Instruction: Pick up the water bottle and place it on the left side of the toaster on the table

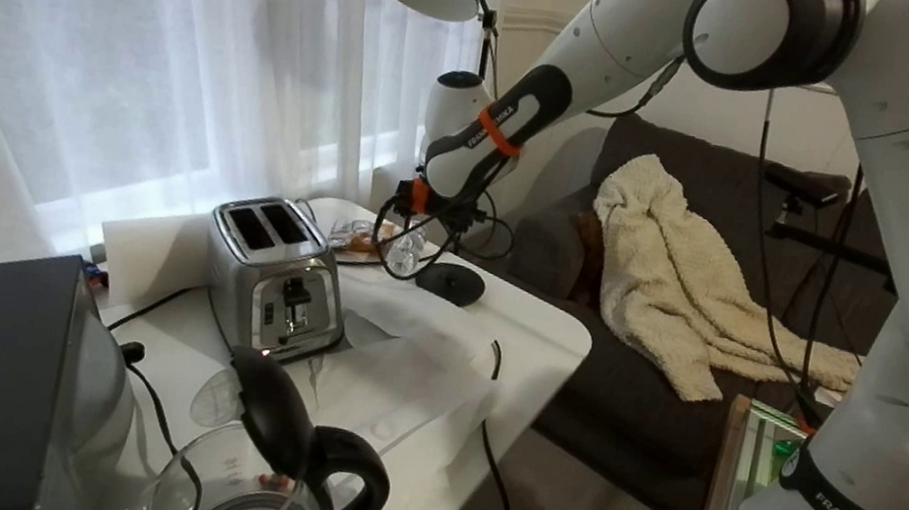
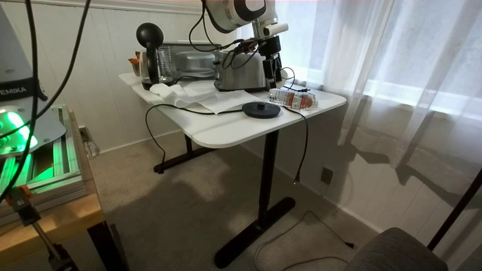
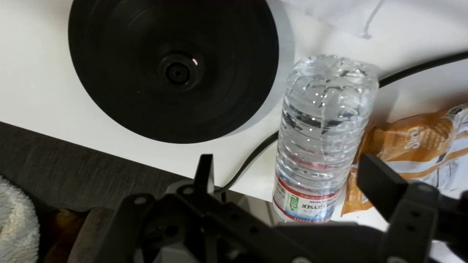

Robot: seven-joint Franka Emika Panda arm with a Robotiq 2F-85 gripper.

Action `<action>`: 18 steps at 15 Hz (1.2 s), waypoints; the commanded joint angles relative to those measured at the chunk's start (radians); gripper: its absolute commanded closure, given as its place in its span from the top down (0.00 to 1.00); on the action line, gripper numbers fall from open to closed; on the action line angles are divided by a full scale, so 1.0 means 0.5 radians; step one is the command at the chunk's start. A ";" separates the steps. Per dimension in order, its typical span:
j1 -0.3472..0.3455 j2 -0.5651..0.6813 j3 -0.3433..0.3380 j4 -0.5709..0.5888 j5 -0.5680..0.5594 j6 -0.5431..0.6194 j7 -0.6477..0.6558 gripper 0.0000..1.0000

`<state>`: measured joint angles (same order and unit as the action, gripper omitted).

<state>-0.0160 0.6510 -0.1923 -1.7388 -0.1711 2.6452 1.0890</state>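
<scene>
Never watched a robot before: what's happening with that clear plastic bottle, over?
Black two-fingered pincer open, holding nothing. Clear plastic water bottle lying on its side. Crumpled orange-and-white packet close beside it, possibly in the way.

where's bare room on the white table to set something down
The table looks bare between the black round base and the near rounded corner in an exterior view; a smaller patch lies between the snack bag and picture-right corner. Crowded: water bottle, bag and cord bunch beside that base, near the gripper.
</scene>
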 commanded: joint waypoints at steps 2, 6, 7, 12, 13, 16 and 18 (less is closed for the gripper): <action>0.002 0.166 -0.015 0.173 0.145 0.047 -0.101 1.00; 0.004 0.260 -0.024 0.261 0.199 0.063 -0.149 1.00; -0.001 0.281 -0.023 0.281 0.214 0.064 -0.159 1.00; -0.010 0.362 -0.017 0.356 0.289 0.061 -0.219 0.94; -0.007 0.373 -0.022 0.368 0.298 0.065 -0.228 0.74; -0.007 0.390 -0.022 0.396 0.315 0.068 -0.257 0.53; -0.004 0.399 -0.029 0.404 0.320 0.066 -0.273 0.38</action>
<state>-0.0189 0.8151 -0.1965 -1.5720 -0.0481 2.6679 0.9872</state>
